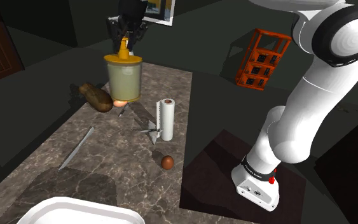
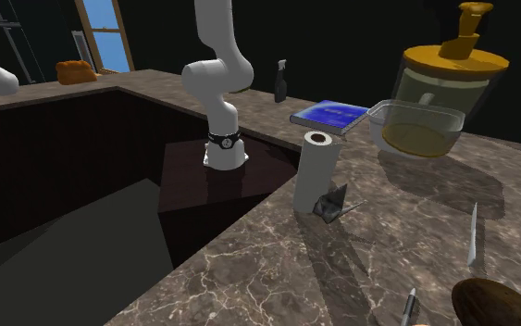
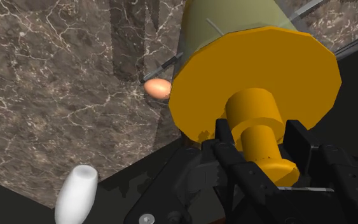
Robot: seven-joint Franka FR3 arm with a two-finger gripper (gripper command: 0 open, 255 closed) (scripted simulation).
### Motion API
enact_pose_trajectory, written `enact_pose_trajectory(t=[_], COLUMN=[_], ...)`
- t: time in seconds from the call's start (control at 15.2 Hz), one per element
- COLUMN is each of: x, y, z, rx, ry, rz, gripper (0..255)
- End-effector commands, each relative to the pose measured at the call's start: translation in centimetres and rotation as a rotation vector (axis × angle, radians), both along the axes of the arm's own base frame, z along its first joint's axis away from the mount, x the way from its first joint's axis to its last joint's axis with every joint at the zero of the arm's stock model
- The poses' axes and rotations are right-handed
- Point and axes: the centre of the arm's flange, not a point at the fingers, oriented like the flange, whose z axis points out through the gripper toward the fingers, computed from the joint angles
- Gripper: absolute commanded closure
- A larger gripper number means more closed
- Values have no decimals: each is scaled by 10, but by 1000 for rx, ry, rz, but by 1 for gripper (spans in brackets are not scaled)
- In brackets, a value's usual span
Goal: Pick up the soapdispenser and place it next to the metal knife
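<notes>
1. The tool (image 3: 259, 141) was clamped on the orange pump of the dispenser (image 1: 124, 77).
2. The dispenser hung above the tabletop (image 1: 107, 168), near an egg (image 1: 119, 103).
3. The knife (image 1: 75, 149) lay flat, well apart.

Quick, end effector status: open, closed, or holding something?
End effector: closed around the pump of the soap dispenser, holding it.
</notes>
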Motion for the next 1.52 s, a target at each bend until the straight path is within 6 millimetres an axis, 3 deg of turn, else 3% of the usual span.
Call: enact_pose_trajectory(t=[0.0,1.45], x=[0,0], y=[0,0], z=[-11,-127], rx=[1,1], ry=[-1,-1], rz=[0,0], gripper=[255,255])
